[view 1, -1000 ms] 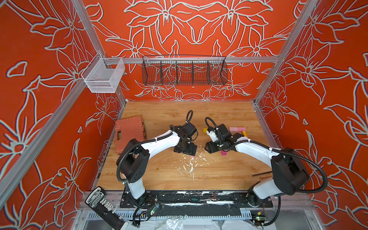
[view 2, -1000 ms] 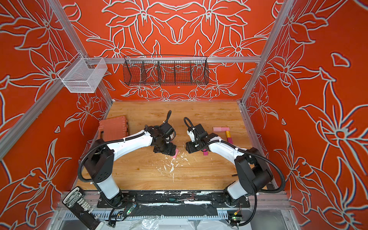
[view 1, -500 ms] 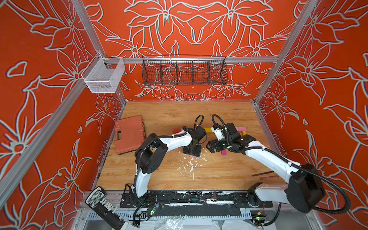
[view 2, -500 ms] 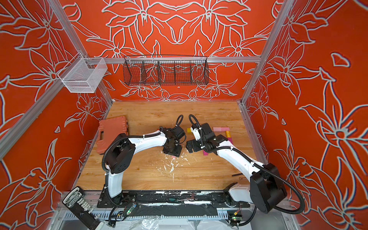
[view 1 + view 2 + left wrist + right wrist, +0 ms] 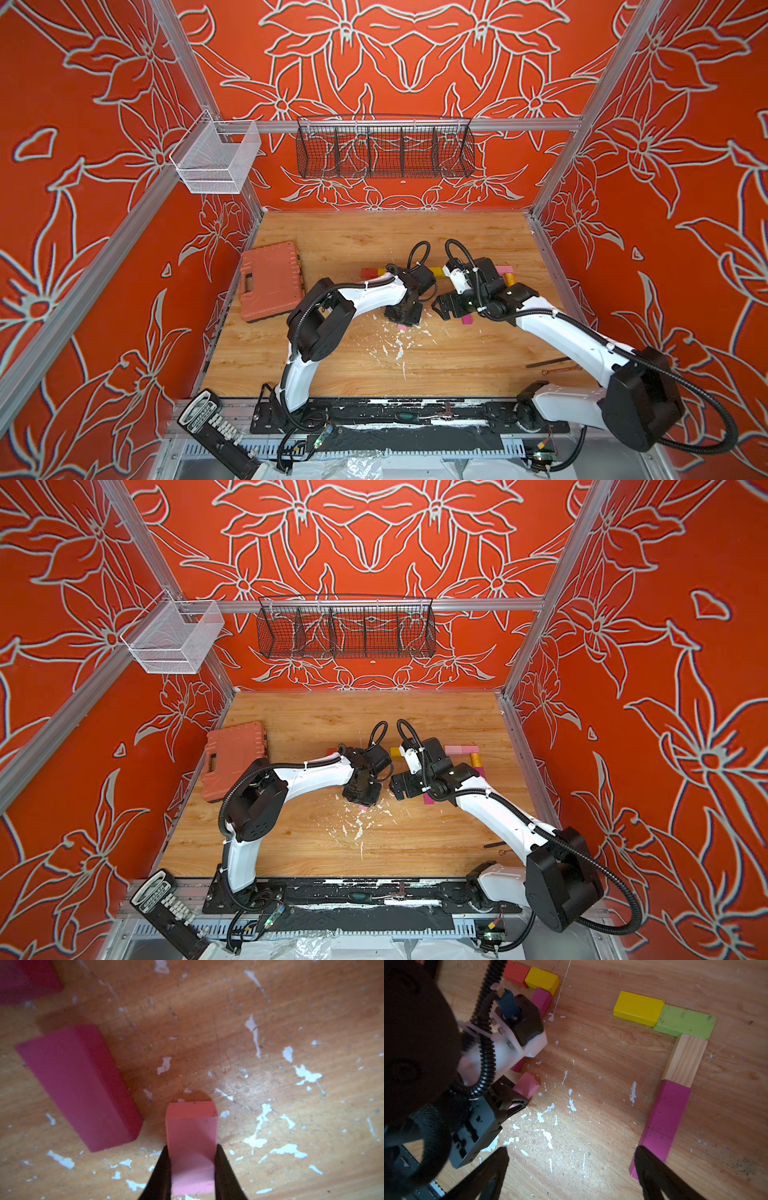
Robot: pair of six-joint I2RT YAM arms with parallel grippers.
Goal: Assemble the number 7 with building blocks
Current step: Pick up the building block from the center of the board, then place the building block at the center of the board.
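**Pink block gripped as the 7's stem grows**

The 7 [image 5: 683, 1022] is laid flat on the desk [image 5: 457, 365], right of centre. Its bar is made of a yellow block [image 5: 638, 1008] and a green block [image 5: 684, 1021] set end to end. The stem is run down from the green end through a wood block [image 5: 685, 1059] and two magenta blocks [image 5: 668, 1109], each touching the next. In both top views most of the figure is hidden under the right arm.

The right tool [image 5: 571, 1150] is held over the stem's foot, its jaws spread wide with nothing between them. One finger is seen across the end of the lowest magenta piece. Those jaws have been opened fully within the last second, which is read as a stem piece just let go.

Nearer mid-desk, a pink block [image 5: 192, 1126] is pinched across its narrow sides by the left tool [image 5: 192, 1153], whose jaws have been drawn in from wide over the same second. Whether the block is lifted clear cannot be told. A spare magenta [image 5: 79, 1086] lies just beside it, not touching. A red block [image 5: 516, 972] and a spare yellow [image 5: 543, 979] lie beyond. The case [image 5: 272, 280] is left at the desk's edge.

The pick is judged made. A carry to the stem's foot is judged next, for which the right tool would have to be cleared away.
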